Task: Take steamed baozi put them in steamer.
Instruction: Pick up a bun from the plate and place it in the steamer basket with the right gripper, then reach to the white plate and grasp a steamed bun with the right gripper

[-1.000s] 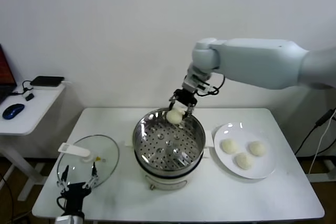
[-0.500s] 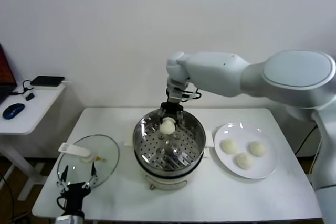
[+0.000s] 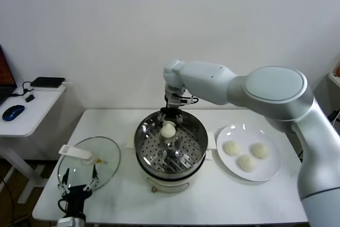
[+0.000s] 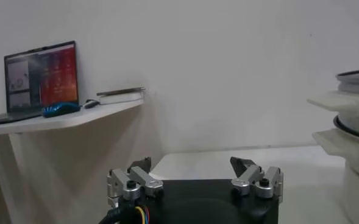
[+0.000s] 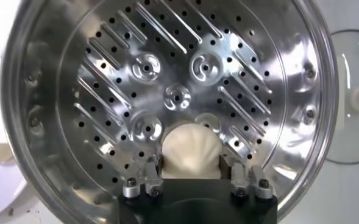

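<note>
I've got one bun sitting in the steamer at frame centre, on the back half of the holed tray. It's round, so no long axis to speak of; its dome faces up, and in the right wrist view the bun shows faint pleats on top. The steamer's tray is otherwise bare metal w/ slots and holes.

Three more buns lie on the white plate at right of centre, just beside the steamer: one at left, one at right, one nearer the lower edge, close together but apart.

My right gripper hangs straight down over the steamer's back rim, fingers spread either side of the bun. In the wrist view the fingertips stand just off the dough w/ a thin gap each side, so it's let go, nothing clamped.

The left gripper is parked at lower left of the head view, by the glass lid on the table. Its fingers are well apart, holding nothing.
</note>
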Robot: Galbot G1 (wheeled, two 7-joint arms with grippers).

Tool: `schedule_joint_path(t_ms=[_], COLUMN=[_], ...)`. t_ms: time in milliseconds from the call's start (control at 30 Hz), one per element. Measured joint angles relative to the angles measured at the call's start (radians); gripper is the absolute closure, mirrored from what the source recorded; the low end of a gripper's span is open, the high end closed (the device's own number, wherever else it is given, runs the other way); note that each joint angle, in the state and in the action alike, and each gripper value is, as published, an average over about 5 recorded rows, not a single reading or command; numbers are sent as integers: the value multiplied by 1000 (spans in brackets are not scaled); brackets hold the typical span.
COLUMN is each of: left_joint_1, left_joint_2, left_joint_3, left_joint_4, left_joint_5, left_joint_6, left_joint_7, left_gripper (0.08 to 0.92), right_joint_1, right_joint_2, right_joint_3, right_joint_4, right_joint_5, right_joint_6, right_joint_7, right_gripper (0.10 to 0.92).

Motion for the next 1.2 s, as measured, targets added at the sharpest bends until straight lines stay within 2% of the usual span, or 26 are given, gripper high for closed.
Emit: schedule_joint_path(t_ms=[100, 333, 633, 867, 1033, 1200], left_joint_1=[0, 8, 25, 27, 20, 14], left_joint_2=[0, 0, 0, 0, 0, 0], left_joint_3=[-1, -1, -3, -1, 1, 1], left_joint_4=[0, -11, -28, -30, -26, -18], left_joint_5=[0, 0, 3, 3, 3, 3], left_joint_6=[0, 5, 7, 8, 13, 17], left_joint_7=[0, 1, 0, -3, -3, -2], left_gripper=[177, 177, 177, 177, 177, 177], right_joint_1=[3, 47, 205, 366, 428, 452], right_joint_2=[-3, -39, -157, -309, -413, -500], right_joint_3=[1, -23, -157, -343, -443, -493], right_joint_4=[-6, 22, 176, 346, 458, 559], right_joint_5=[3, 86, 357, 529, 603, 655], right_joint_6=[0, 0, 0, -16, -139, -399], right_joint_7=[-3, -36, -70, -12, 59, 127], right_gripper=[210, 203, 203, 203, 203, 203])
